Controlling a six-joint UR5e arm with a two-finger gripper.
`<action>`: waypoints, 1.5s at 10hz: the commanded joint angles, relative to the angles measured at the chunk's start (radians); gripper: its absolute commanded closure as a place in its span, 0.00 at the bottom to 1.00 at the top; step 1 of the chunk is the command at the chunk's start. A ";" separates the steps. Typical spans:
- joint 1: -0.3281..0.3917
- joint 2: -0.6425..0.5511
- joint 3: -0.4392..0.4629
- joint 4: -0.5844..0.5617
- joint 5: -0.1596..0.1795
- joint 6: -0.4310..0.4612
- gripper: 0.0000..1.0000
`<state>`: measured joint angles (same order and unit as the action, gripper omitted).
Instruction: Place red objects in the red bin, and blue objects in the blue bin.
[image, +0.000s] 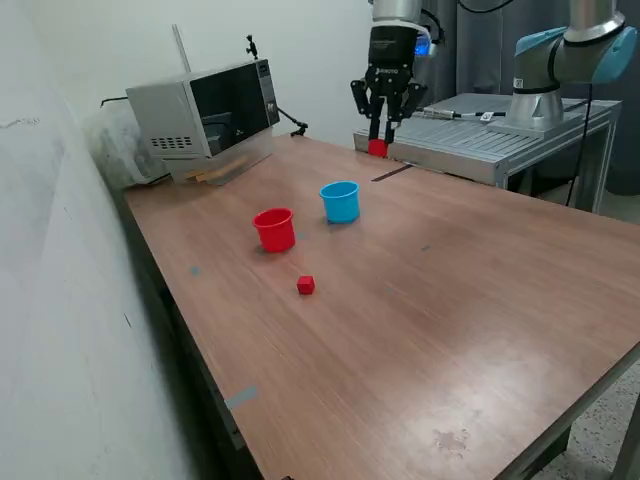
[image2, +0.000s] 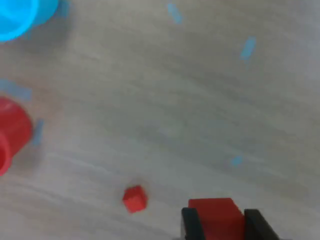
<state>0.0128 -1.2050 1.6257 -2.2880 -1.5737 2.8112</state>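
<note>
While raised, arm (image: 392, 40) vertical, gripping red cube (image: 377, 148)

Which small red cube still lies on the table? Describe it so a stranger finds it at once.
Start at the long brown wooden table, then find the round red plastic cup. The small solid red cube lies alone just in front of it, unlike its twin, the red cube held high in the gripper.

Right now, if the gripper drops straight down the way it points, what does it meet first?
Probably bare table. The gripper, shut on a red cube, points down, and the wrist view shows only wood under it. The loose red cube, red cup and blue cup sit off to the side. Depth is uncertain.
</note>
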 joint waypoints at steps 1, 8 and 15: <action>-0.066 0.134 -0.176 0.002 -0.005 0.005 1.00; -0.198 0.330 -0.362 -0.008 -0.011 0.011 1.00; -0.277 0.343 -0.348 -0.014 -0.014 0.011 1.00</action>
<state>-0.2442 -0.8630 1.2736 -2.3006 -1.5852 2.8225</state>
